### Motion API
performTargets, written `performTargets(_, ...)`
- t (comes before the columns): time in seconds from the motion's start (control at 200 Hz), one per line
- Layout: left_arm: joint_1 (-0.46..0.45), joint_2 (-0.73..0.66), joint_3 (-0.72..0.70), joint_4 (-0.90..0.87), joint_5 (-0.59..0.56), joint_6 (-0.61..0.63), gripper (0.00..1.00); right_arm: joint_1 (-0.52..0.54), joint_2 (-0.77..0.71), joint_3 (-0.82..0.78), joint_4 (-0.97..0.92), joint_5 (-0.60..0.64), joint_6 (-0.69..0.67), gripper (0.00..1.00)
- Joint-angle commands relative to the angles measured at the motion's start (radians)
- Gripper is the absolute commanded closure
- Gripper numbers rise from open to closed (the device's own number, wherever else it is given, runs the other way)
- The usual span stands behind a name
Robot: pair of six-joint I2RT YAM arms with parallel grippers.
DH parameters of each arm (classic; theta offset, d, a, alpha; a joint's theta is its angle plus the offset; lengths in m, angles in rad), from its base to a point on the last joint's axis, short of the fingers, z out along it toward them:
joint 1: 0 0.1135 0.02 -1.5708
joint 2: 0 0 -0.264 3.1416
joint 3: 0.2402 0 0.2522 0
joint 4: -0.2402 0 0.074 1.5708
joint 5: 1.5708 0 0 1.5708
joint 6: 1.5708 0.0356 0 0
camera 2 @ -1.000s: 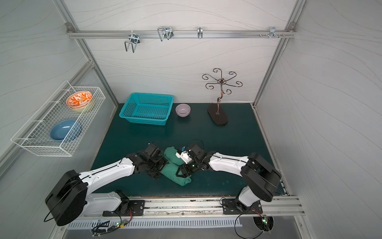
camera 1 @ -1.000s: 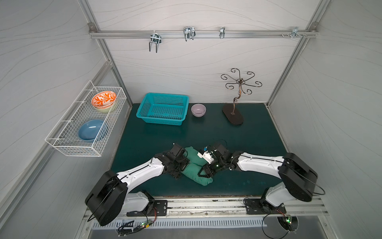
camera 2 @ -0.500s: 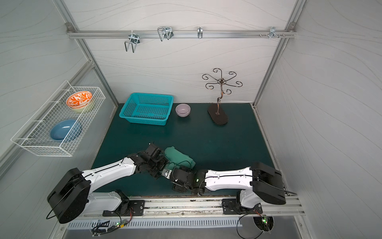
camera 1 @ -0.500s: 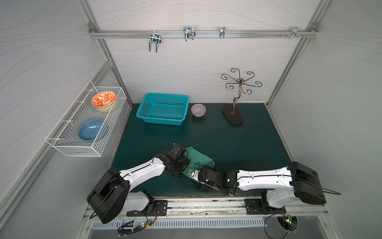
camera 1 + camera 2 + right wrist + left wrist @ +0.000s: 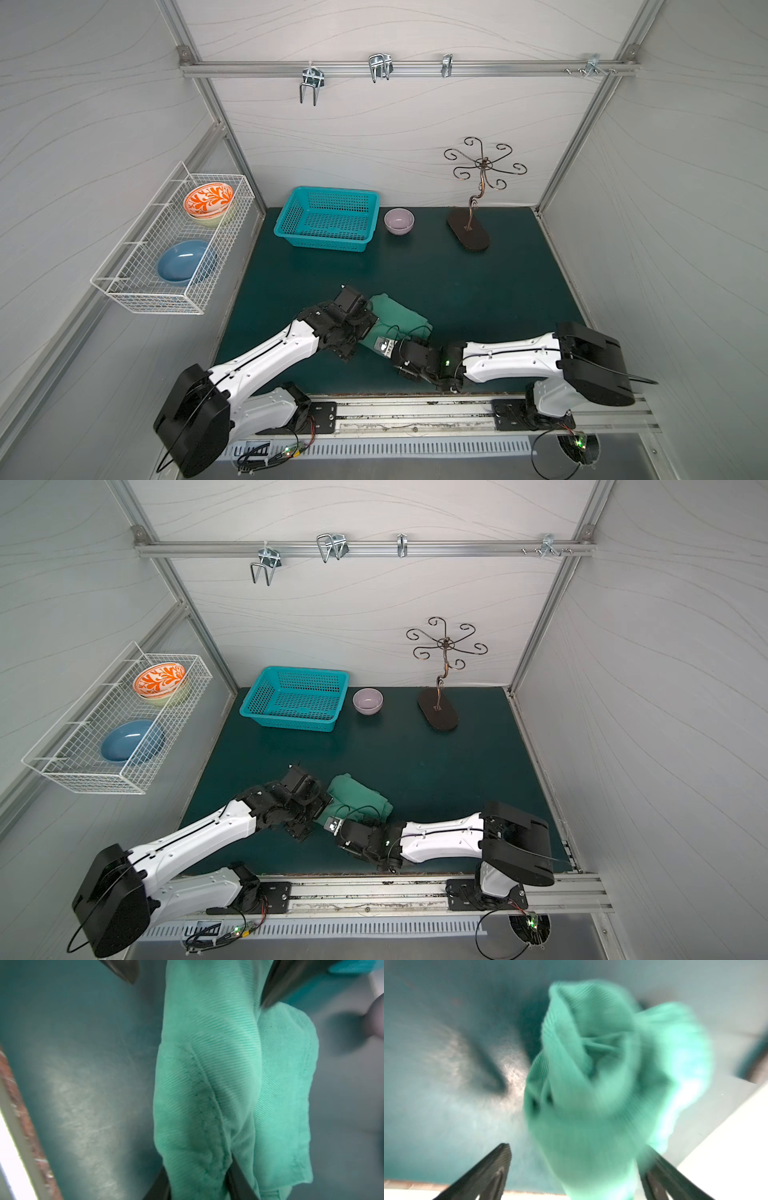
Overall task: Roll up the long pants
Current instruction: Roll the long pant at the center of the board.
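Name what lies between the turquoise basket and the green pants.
Only bare dark-green mat; both top views show nothing else between the basket and the long pants.

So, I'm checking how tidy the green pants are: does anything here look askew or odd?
The long pants are a lumpy, lopsided bundle, not a tight roll; in the left wrist view the end gapes in loose folds. Nothing else looks spilled or damaged.
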Motion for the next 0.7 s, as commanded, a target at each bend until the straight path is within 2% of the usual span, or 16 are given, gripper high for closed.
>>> performTargets(0.0,0.0,-0.049,0.032,-0.106,-0.049,-0.019,0.01,-0.128,-0.04,-0.071,-0.025,-0.396,0.111,0.78)
performTargets(0.08,-0.008,-0.077,0.0,-0.049,-0.015,-0.024,0.01,-0.221,-0.074,-0.115,0.069,-0.635,0.18,0.8)
performTargets(0.16,-0.024,-0.083,-0.017,-0.008,0.006,-0.032,0.01,-0.288,-0.074,-0.128,0.116,-0.805,0.219,0.82)
performTargets(0.25,-0.033,-0.066,-0.037,0.062,0.03,-0.035,0.01,-0.347,-0.042,-0.113,0.128,-0.966,0.248,0.85)
performTargets(0.36,-0.039,-0.007,-0.029,0.124,0.058,-0.021,0.01,-0.397,-0.002,-0.116,0.162,-1.101,0.297,0.86)
performTargets(0.435,-0.042,0.041,-0.022,0.15,0.075,-0.011,0.01,-0.429,0.023,-0.125,0.184,-1.152,0.336,0.86)
performTargets(0.505,-0.041,0.082,-0.026,0.166,0.09,-0.009,0.05,-0.457,0.039,-0.138,0.19,-1.154,0.373,0.85)
performTargets(0.625,-0.041,0.141,-0.042,0.172,0.103,-0.013,0.12,-0.501,0.038,-0.161,0.149,-1.075,0.416,0.86)
performTargets(0.695,-0.042,0.168,-0.05,0.182,0.099,-0.012,0.13,-0.504,0.017,-0.167,0.097,-0.999,0.42,0.84)
